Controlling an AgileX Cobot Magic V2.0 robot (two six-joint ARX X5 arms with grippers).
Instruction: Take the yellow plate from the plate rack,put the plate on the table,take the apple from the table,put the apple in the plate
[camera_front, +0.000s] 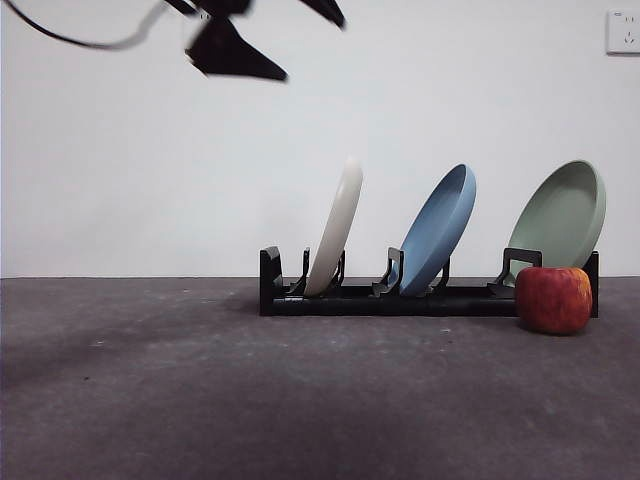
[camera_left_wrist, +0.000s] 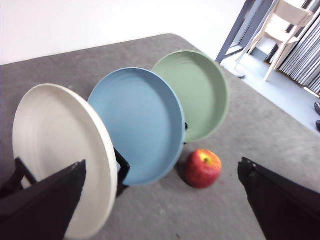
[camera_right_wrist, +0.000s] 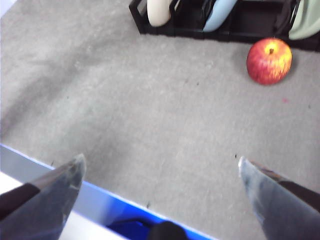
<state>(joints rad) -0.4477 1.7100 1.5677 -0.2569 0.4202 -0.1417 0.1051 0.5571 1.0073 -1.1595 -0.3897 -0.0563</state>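
The yellow plate (camera_front: 335, 230) is cream and stands on edge in the leftmost slot of the black plate rack (camera_front: 400, 300). It also shows in the left wrist view (camera_left_wrist: 55, 145) and the right wrist view (camera_right_wrist: 159, 12). The red apple (camera_front: 553, 298) sits on the grey table (camera_front: 200, 380) in front of the rack's right end, and shows in both wrist views (camera_left_wrist: 203, 168) (camera_right_wrist: 269, 61). My left gripper (camera_left_wrist: 162, 164) is open and empty, high above and left of the yellow plate (camera_front: 314, 50). My right gripper (camera_right_wrist: 161, 161) is open and empty near the table's front edge.
A blue plate (camera_front: 440, 228) stands in the rack's middle slot and a pale green plate (camera_front: 562, 215) in the right slot, behind the apple. A white wall rises behind the rack. The table's blue front edge (camera_right_wrist: 100, 200) lies under my right gripper.
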